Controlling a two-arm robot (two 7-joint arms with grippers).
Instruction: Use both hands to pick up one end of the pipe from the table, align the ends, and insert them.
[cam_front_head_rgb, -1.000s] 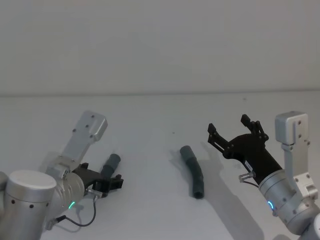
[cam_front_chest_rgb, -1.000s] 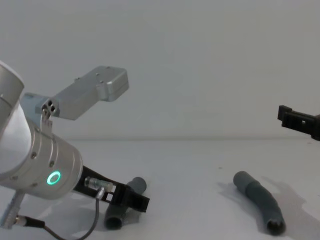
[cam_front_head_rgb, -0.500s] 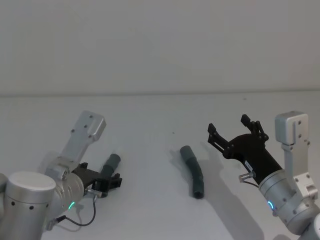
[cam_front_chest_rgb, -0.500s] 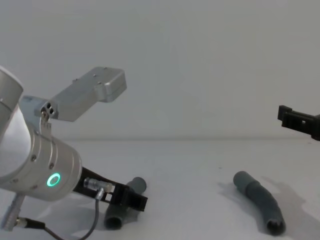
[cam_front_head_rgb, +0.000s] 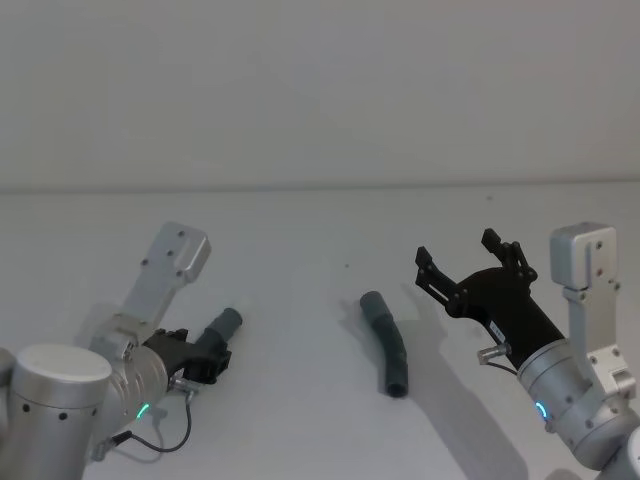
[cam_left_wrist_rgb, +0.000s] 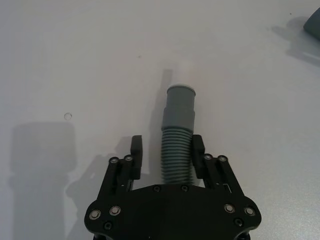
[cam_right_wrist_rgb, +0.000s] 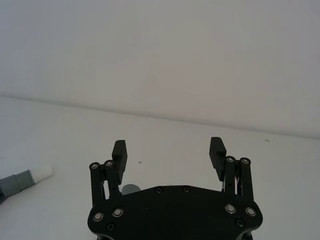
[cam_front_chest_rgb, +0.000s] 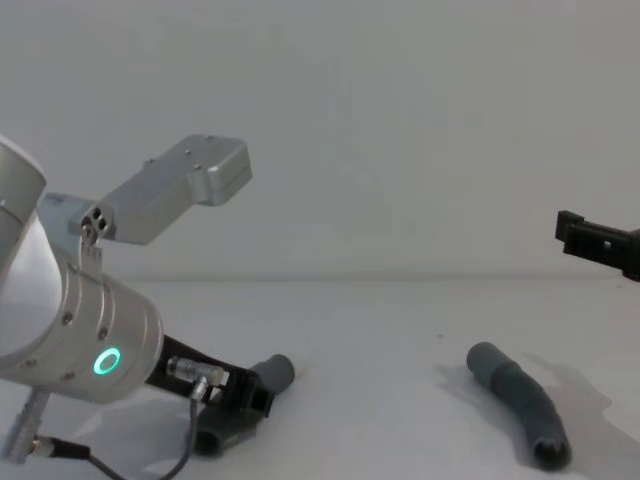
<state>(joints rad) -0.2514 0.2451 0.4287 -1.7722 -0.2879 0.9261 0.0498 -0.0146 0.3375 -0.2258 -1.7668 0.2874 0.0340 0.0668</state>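
Your left gripper (cam_front_head_rgb: 214, 353), the black linkage-fingered one on the silver arm with the green ring light, is low over the plain white table (cam_front_head_rgb: 300, 230) on the robot's left. Its fingers straddle the ribbed middle of the short curved dark-grey hose piece (cam_front_head_rgb: 226, 323) lying there. From the left wrist camera you see that hose piece (cam_left_wrist_rgb: 176, 150) running out between the jaws: one finger (cam_left_wrist_rgb: 198, 146) sits right against the ribs, while the other finger (cam_left_wrist_rgb: 137, 149) stands off with a strip of table showing between it and the hose. So this hand is not clenched; it is parted around the hose with no grip on it. Past the fingertips the hose ends in a smooth grey cuff (cam_left_wrist_rgb: 180, 102) and then a narrow white plug tip (cam_left_wrist_rgb: 184, 75), pointing away from the robot. In the chest view the same gripper (cam_front_chest_rgb: 250, 400) is down at the table with that cuff (cam_front_chest_rgb: 273, 371) sticking out beyond it.

The second dark-grey curved hose piece (cam_front_head_rgb: 388, 345) lies loose on the table a little right of centre, well apart from the first, its wider open cuff (cam_front_head_rgb: 396, 385) turned toward the robot. Your right gripper (cam_front_head_rgb: 456, 248) hangs above the table just to the right of it, apart from it; the right wrist camera shows this gripper (cam_right_wrist_rgb: 168, 146) released, its fingers spread wide
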